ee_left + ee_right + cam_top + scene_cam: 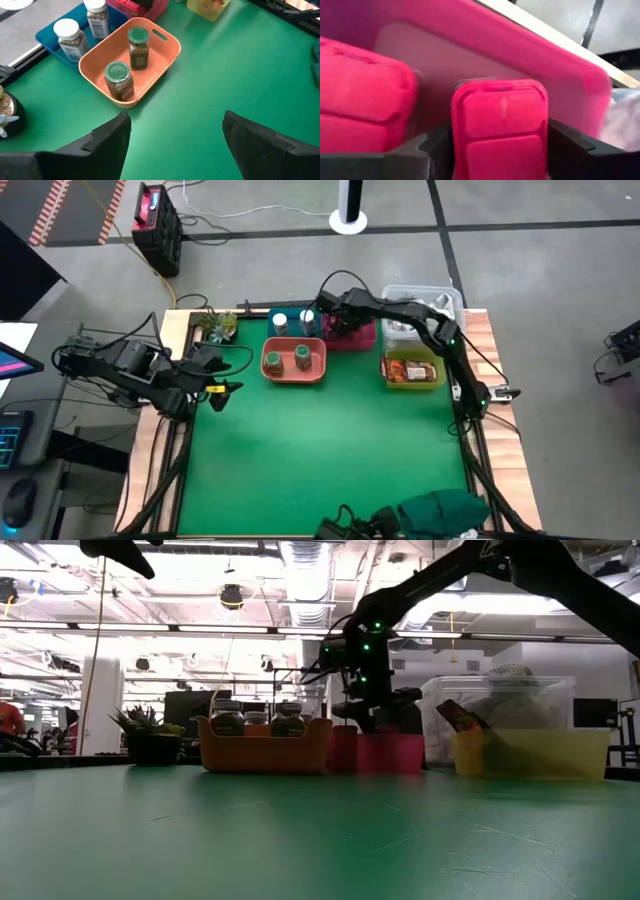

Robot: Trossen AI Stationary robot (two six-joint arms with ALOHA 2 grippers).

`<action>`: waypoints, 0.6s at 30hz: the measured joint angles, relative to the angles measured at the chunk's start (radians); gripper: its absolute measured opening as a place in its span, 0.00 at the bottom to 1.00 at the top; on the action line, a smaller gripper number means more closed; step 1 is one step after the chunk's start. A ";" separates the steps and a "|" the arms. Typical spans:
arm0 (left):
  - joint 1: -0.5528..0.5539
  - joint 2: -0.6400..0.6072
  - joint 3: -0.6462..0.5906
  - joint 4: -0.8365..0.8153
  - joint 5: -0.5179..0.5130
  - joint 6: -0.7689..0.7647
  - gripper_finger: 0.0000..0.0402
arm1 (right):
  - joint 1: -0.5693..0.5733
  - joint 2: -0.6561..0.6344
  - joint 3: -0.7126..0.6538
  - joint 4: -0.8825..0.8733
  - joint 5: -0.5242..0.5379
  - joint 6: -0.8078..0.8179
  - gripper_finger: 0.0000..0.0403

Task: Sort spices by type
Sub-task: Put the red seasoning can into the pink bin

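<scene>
My right gripper (338,320) reaches down into the pink bin (362,338) at the far side and is shut on a pink block (500,125). A second pink block (360,100) stands beside it in the bin. Two dark green jars (138,47) (119,80) stand upright in the orange tray (172,50). Two white-capped jars (70,37) (96,15) stand in the blue tray (47,45). Brown-orange sachets (410,370) lie in the yellow bin (441,376). My left gripper (222,392) hovers open over the mat's left side, with nothing between its fingers. My right gripper pinches the pink block by its two narrow sides (462,150), one finger (432,150) on each side, coming from above into the pink bin. The block stands upright between the fingers near the bin's wall (530,55). Its lower end is hidden.
A clear bin (432,298) with silver-white wrappers sits behind the yellow bin. A small potted plant (218,327) stands at the far left corner. The green mat (330,440) lies open on the near side. A green cloth (445,510) lies at the near edge.
</scene>
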 joint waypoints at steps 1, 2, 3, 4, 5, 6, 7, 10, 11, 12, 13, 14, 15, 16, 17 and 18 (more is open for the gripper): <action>0.000 0.000 0.000 0.000 0.000 0.000 0.75 | -0.004 0.000 0.000 -0.012 -0.002 0.003 0.67; 0.000 -0.001 0.000 0.000 0.000 0.002 0.75 | -0.007 0.000 0.000 -0.021 -0.005 0.002 0.68; 0.000 -0.001 0.000 0.000 0.000 0.006 0.75 | -0.011 0.000 0.000 -0.024 -0.010 0.001 0.69; 0.000 -0.001 0.000 0.000 0.000 0.011 0.75 | -0.012 0.000 0.000 -0.027 -0.015 0.001 0.70; 0.000 -0.001 0.000 0.000 0.000 0.013 0.75 | -0.012 0.000 0.000 -0.031 -0.022 0.000 0.70; 0.000 -0.001 0.000 0.000 0.000 0.015 0.75 | -0.013 0.000 0.000 -0.035 -0.026 -0.003 0.71; 0.000 -0.001 0.000 0.000 0.000 0.015 0.75 | -0.015 0.000 0.000 -0.035 -0.031 -0.005 0.72; 0.000 -0.001 0.000 0.000 0.000 0.016 0.75 | -0.016 -0.001 0.000 -0.036 -0.069 -0.023 0.75; 0.000 -0.001 0.000 0.000 0.000 0.016 0.75 | -0.016 -0.001 0.000 -0.038 -0.077 -0.030 0.76; 0.000 -0.001 0.000 0.000 0.000 0.016 0.75 | -0.015 -0.001 0.000 -0.041 -0.084 -0.033 0.77; 0.000 -0.001 0.000 0.000 0.000 0.016 0.75 | -0.013 -0.001 0.000 -0.044 -0.086 -0.033 0.78; 0.000 -0.001 0.000 0.000 0.002 0.016 0.75 | -0.011 -0.001 0.001 -0.050 -0.087 -0.036 0.79; 0.000 -0.001 0.000 0.000 0.005 0.016 0.75 | -0.009 -0.001 0.008 -0.063 -0.089 -0.044 0.80; 0.000 -0.001 0.000 0.000 0.006 0.016 0.75 | -0.009 -0.001 0.018 -0.076 -0.090 -0.054 0.81; 0.000 -0.001 0.000 0.000 0.007 0.016 0.75 | -0.007 -0.001 0.032 -0.088 -0.090 -0.059 0.82; 0.000 -0.001 0.000 0.000 0.009 0.016 0.75 | -0.006 -0.001 0.046 -0.100 -0.089 -0.059 0.83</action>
